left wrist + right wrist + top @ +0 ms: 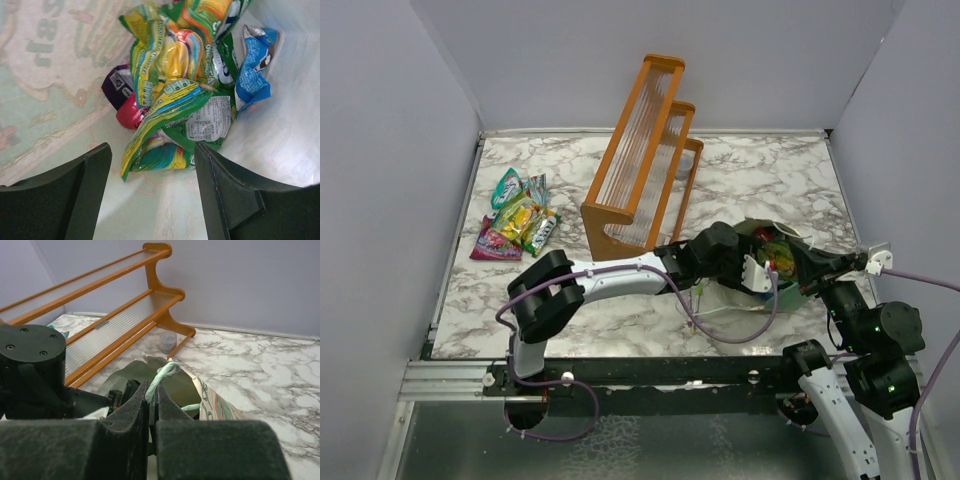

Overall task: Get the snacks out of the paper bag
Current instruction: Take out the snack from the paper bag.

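The mint-green paper bag point(752, 297) stands at the right of the table, mouth up. My left gripper point(152, 165) is open inside the bag, just short of a heap of snacks point(172, 95): green, yellow, blue and magenta foil packets. The nearest green-yellow packet point(165, 150) lies between the fingertips without being pinched. My right gripper point(153, 395) is shut on the bag's cord handle point(162, 376) and holds the mouth point(150, 375) up. Several snacks point(518, 222) lie in a pile on the table at the far left.
An orange wooden slatted rack point(642, 155) stands at the back centre, just behind the left arm's forearm. A small cup point(168, 342) sits by the rack's foot. Grey walls close in the table on three sides.
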Robot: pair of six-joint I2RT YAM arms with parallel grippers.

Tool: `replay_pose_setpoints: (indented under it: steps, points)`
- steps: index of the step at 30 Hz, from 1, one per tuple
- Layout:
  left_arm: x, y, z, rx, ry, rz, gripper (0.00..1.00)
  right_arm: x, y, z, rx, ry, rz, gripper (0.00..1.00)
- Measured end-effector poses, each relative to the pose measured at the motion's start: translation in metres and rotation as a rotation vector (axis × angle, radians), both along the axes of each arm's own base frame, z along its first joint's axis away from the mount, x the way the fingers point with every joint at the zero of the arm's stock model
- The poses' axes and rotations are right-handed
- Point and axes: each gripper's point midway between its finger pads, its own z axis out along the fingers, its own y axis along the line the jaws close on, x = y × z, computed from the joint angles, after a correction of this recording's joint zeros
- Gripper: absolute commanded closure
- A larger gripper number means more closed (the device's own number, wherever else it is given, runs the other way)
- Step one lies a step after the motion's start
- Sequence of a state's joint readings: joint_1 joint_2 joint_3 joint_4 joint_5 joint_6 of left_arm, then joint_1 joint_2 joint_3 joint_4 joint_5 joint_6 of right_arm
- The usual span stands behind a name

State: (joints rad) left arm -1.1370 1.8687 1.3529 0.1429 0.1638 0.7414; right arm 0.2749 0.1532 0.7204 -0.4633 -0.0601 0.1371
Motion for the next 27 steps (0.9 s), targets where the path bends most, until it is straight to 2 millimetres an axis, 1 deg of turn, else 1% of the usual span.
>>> replay_pose_setpoints:
  steps: [4,7,11,13,15,18,21,24,27]
  points:
    - [-0.005,-0.004,-0.013,0.039,-0.043,-0.041,0.32,0.000,0.000,0.000,0.000,0.000,0.000,0.98]
    - [-0.005,-0.010,-0.021,0.062,-0.064,-0.061,0.30,0.000,0.000,0.000,0.000,0.000,0.000,0.98]
    - [0.000,-0.020,-0.030,0.091,-0.083,-0.076,0.31,0.000,0.000,0.000,0.000,0.000,0.000,0.98]
    - [0.005,-0.025,-0.032,0.100,-0.089,-0.075,0.34,0.000,0.000,0.000,0.000,0.000,0.000,0.98]
    - [0.009,-0.028,-0.031,0.103,-0.100,-0.069,0.39,0.000,0.000,0.000,0.000,0.000,0.000,0.98]
    - [0.017,-0.026,-0.032,0.115,-0.116,-0.043,0.48,0.000,-0.001,0.000,0.001,0.000,-0.003,0.98]
    - [0.020,-0.022,-0.035,0.135,-0.123,-0.028,0.66,0.000,-0.001,0.000,0.001,0.000,-0.005,0.98]
    - [0.020,-0.020,-0.037,0.148,-0.127,-0.017,0.77,0.000,-0.001,0.000,0.001,0.000,-0.005,0.98]
    - [0.021,-0.020,-0.037,0.143,-0.116,0.000,0.93,0.000,-0.001,0.000,0.001,0.000,-0.007,0.98]
